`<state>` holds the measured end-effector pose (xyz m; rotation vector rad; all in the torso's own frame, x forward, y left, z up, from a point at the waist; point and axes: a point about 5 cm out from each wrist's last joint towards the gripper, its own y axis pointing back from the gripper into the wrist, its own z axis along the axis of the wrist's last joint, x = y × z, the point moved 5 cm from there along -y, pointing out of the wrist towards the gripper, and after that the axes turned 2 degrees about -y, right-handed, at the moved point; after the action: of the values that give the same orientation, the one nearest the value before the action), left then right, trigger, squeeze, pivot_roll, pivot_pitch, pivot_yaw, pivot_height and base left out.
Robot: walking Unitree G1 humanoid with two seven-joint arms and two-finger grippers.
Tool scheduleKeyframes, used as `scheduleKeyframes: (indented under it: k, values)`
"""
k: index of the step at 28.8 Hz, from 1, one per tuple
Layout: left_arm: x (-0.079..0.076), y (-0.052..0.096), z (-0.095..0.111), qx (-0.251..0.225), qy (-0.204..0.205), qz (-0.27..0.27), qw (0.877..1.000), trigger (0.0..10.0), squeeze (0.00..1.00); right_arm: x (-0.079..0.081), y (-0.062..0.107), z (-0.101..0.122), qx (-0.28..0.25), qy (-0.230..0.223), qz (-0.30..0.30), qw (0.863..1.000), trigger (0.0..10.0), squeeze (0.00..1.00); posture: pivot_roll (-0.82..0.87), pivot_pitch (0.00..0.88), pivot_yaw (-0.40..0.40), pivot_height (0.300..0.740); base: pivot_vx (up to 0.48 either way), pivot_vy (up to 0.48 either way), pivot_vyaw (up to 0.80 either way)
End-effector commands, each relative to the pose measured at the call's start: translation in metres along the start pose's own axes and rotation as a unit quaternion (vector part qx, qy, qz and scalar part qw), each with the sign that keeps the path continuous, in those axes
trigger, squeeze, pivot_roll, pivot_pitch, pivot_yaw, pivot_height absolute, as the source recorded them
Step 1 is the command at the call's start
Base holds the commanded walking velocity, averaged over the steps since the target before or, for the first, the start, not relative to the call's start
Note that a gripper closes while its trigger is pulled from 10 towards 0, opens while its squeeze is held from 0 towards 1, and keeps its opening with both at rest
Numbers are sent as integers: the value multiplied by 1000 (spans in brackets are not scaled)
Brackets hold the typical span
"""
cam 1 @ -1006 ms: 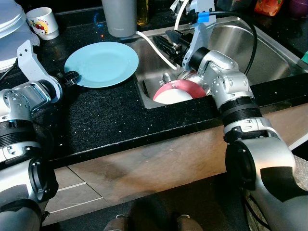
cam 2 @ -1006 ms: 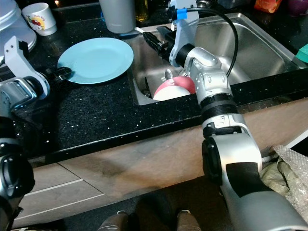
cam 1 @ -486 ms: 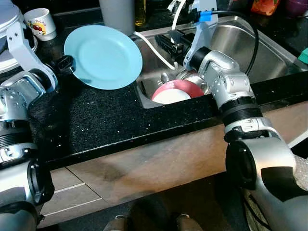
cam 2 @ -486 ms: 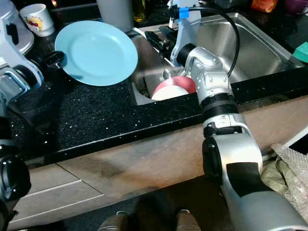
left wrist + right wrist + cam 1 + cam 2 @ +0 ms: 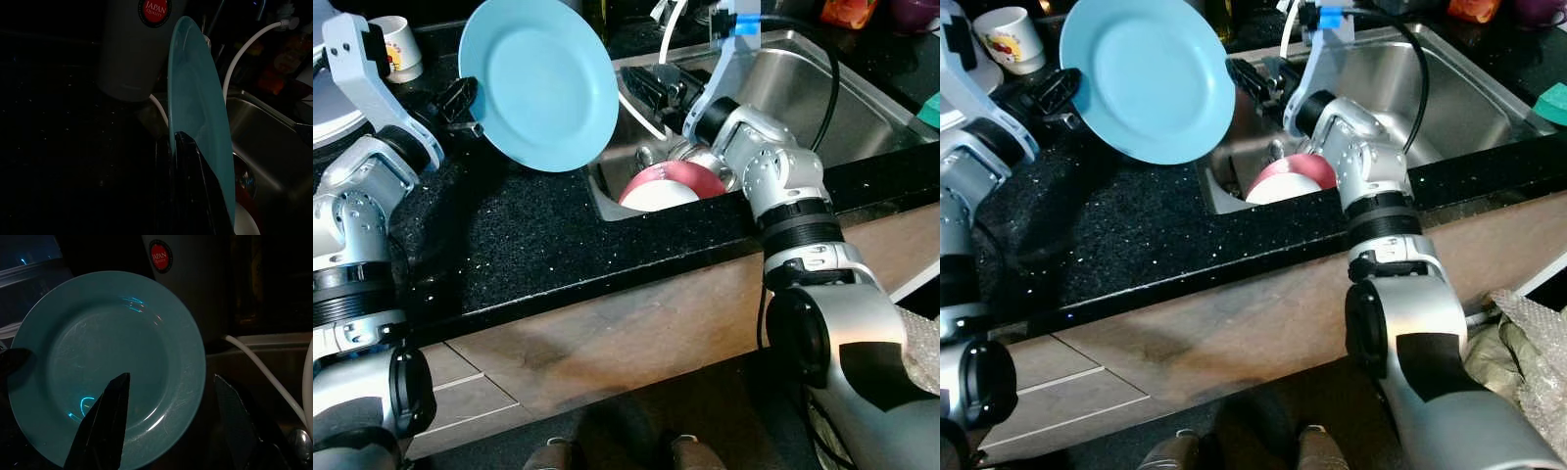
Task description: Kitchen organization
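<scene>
Black speckled stone makes up the worktop point(image 5: 538, 245) in front of me; at its far left I see a white mug point(image 5: 395, 46) with a cartoon print; my left gripper point(image 5: 462, 101) is raised above the worktop with its jaws pinching the rim of the light blue plate point(image 5: 540, 82), which is lifted clear of the stone and tilted almost upright, its face turned toward the sink point(image 5: 813, 88); behind the plate stands a grey canister point(image 5: 132, 49) with a red Japan label; a white hose point(image 5: 244, 49) curves down into the basin; in the sink's near left corner a red and white bowl point(image 5: 666, 186) lies on other dishes; my right gripper point(image 5: 171, 421) is over the sink, aimed at the plate, with its jaws spread apart and nothing between them.
</scene>
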<state>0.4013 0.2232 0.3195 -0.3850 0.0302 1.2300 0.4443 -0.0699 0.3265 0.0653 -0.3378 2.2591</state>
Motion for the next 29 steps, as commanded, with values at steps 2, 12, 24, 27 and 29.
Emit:
scheduleKeyframes:
  k: [2, 12, 24, 27, 29]
  values:
    - [2, 3, -3, 3, 4, 2, 1000, 0, 0, 3, 0, 0, -3, -8, 5, 1000, 10000, 1000, 58, 171, 43, 740, 0, 0, 0]
    - [-25, 20, 37, -79, 116, -104, 985, 0, 0, 0, 9, -15, -14, -106, -7, 994, 10000, 0, 61, 161, 43, 740, 0, 0, 0]
    - [-31, 27, 38, -67, 154, -135, 977, 0, 0, 0, 13, -7, -38, -159, -7, 987, 10000, 0, 61, 153, 42, 740, 0, 0, 0]
    - [-31, 28, 31, -49, 153, -134, 978, 0, 0, 7, 13, -2, -49, -188, 16, 981, 10000, 0, 59, 152, 42, 740, 0, 0, 0]
    - [-30, 27, 28, -46, 153, -129, 979, 0, 0, 11, 14, 1, -56, -200, 27, 978, 4353, 0, 59, 152, 42, 740, 0, 0, 0]
